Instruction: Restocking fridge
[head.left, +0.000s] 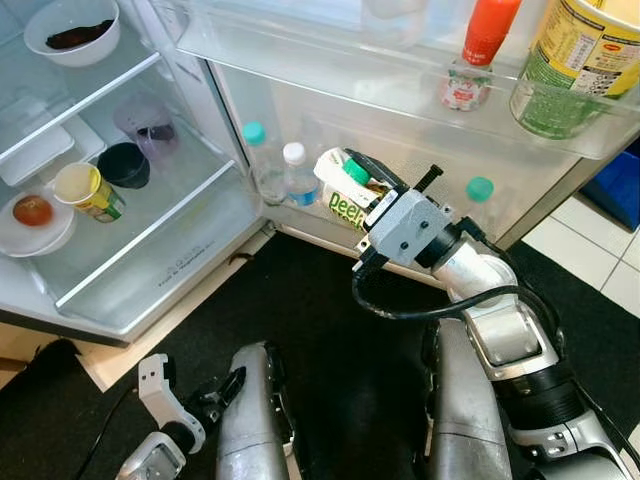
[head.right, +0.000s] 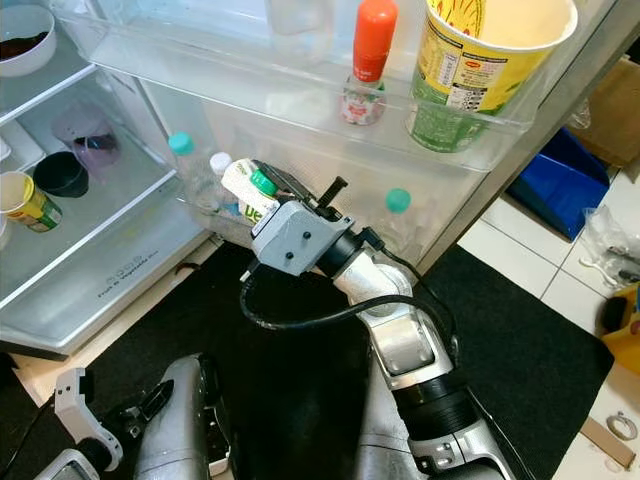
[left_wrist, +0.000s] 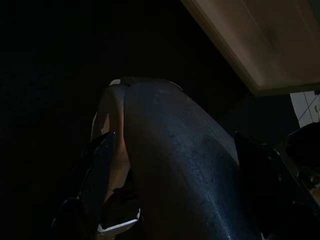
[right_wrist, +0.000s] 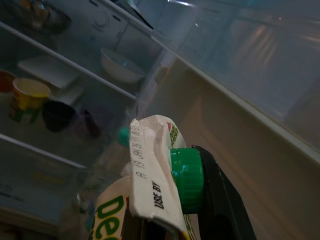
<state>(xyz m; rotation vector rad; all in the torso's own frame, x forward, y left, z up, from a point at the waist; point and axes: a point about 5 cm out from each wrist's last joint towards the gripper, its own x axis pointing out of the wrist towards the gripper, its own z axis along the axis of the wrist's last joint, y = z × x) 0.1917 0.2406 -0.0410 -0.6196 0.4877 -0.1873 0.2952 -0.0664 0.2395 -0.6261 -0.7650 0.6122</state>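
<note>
At the lower door shelf, right pincer grips a green-capped carton.

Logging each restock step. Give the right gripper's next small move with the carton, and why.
Probably ease the carton forward and down into the lower door shelf. The right gripper holds it tilted just at that shelf, beside the clear bottles, with a gap before the teal-capped bottle. The left gripper hangs idle.

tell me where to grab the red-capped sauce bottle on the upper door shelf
Grip the red-capped sauce bottle by its orange-red upper body, coming from the open front of the clear door shelf. It stands upright with its lower part behind the shelf rail, and the big yellow noodle cup crowds one side, so that side looks tight.
</note>
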